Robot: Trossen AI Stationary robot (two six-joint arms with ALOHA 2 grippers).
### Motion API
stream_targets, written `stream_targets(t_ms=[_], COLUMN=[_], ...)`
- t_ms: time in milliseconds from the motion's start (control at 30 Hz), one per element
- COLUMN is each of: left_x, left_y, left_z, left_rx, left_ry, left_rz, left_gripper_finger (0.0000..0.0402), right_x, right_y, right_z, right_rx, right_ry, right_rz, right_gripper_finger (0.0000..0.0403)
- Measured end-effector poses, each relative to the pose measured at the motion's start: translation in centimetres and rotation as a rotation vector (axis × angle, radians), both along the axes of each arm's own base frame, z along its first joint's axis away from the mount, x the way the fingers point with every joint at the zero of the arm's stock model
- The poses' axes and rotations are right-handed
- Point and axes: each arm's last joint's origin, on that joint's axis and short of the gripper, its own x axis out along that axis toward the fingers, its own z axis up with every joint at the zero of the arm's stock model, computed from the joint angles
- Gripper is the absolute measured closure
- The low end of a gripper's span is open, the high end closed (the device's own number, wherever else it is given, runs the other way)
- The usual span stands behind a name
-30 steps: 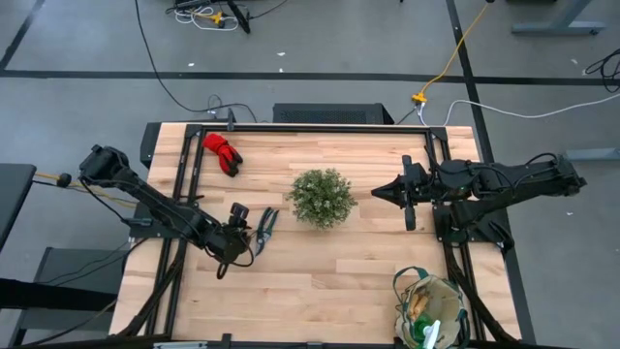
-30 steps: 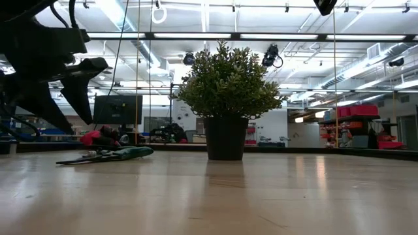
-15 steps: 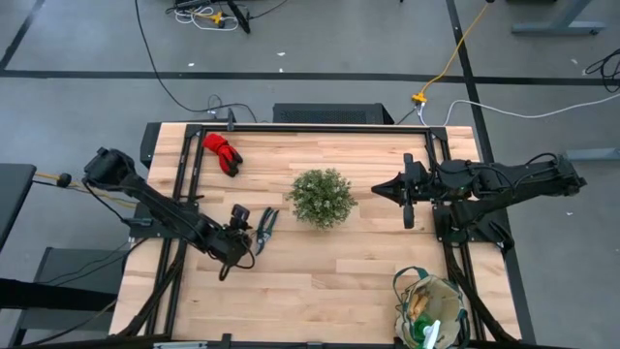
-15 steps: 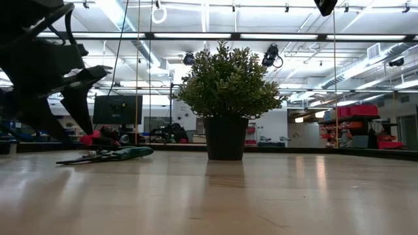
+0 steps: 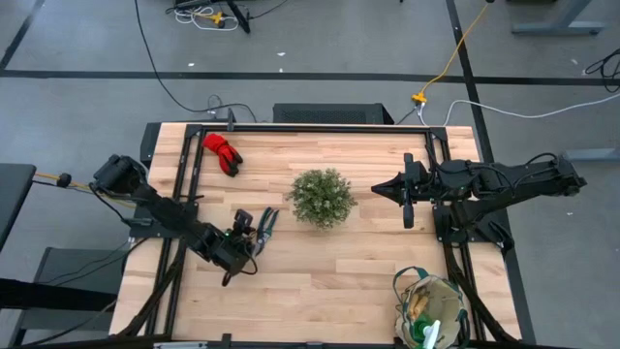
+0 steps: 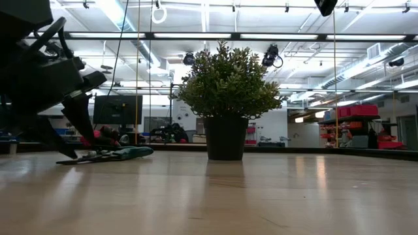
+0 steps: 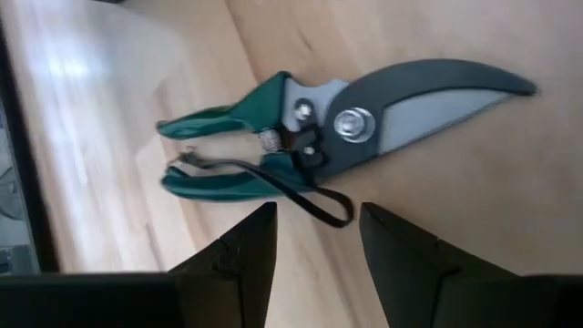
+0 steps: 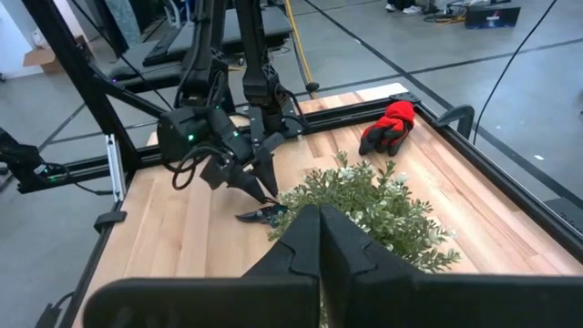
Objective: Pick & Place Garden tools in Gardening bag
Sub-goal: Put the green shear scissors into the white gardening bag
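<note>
Left gripper (image 5: 249, 236) is down at the table (image 5: 339, 271) on its left half, right next to the pruning shears (image 5: 264, 229). Jaws partly open, nothing held. In the left wrist view the two fingers (image 7: 250, 251) point at the shears (image 7: 346, 128) with the tips right at the handle and black loop. The shears lie flat just ahead of the tips: green handles and a loose black loop nearest the jaw gap, grey blade pointing off to one side. The tool sits crosswise to the fingers, not between them. Low view shows the gripper (image 6: 72, 140) low over the wood with the shears (image 6: 108, 155) just beside it; can't tell from there whether a tip touches the tool.

Right gripper (image 5: 383, 191) hangs over the right half of the table, pointing at the plant (image 5: 322, 198), jaws fully closed and empty; the right wrist view shows the fingers (image 8: 314, 246) pressed together.

Red gloves (image 5: 222, 152) lie near the far left corner, well apart from both grippers. The bag (image 5: 431, 308) stands at the near right corner with tools already inside, far from the shears.
</note>
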Motion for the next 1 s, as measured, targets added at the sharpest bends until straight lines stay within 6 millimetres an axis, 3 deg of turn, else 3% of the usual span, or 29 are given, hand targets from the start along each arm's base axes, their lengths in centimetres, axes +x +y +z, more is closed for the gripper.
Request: stream_targets(t_ms=[733,1000], left_x=[0.28,0.32], left_y=[0.23,0.19], left_z=[0.16,0.17], left_rx=[0.033,0.028], left_ry=[-0.048,-0.048], left_rz=[0.029,0.022], left_gripper_finger=[0.0238,0.0273], right_x=[-0.03,-0.03], right_y=[-0.08,-0.08], right_z=[-0.07,-0.08], right_rx=[-0.009,-0.009], right_ry=[0.007,0.008], right_rz=[-0.025,-0.025], right_gripper_finger=[0.0403,0.0403])
